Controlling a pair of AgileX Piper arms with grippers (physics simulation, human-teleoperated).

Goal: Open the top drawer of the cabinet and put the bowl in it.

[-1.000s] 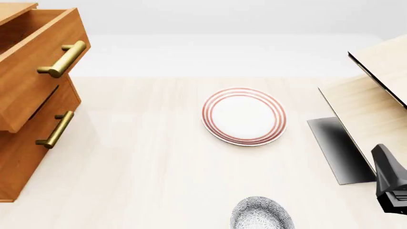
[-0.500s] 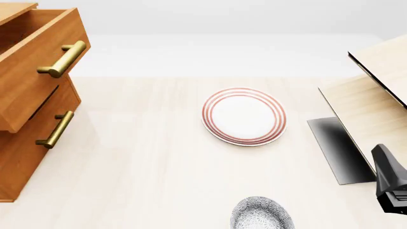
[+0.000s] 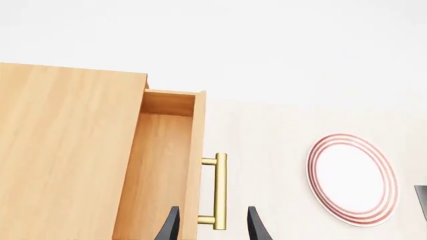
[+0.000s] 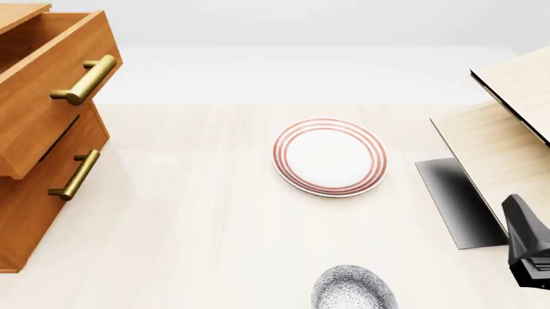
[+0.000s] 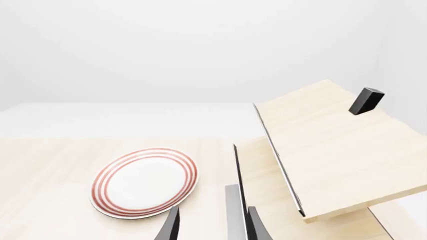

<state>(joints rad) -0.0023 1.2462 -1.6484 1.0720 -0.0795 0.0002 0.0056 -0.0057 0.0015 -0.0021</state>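
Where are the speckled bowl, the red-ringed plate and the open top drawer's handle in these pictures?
bowl point(image 4: 354, 288): front view, on its speckled inside.
plate point(image 4: 330, 156): front view, on its white middle.
top drawer handle point(image 4: 86, 79): front view, on the brass bar.

Bowl point(image 4: 354, 288) cut by front view's lower edge; cabinet point(image 4: 35, 193) cropped left.

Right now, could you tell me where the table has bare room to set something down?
Widest bare patch: between the cabinet and the plate, running toward the bowl. Behind the plate is bare too. Crowded on the right, by the pale wooden structure and the right arm.
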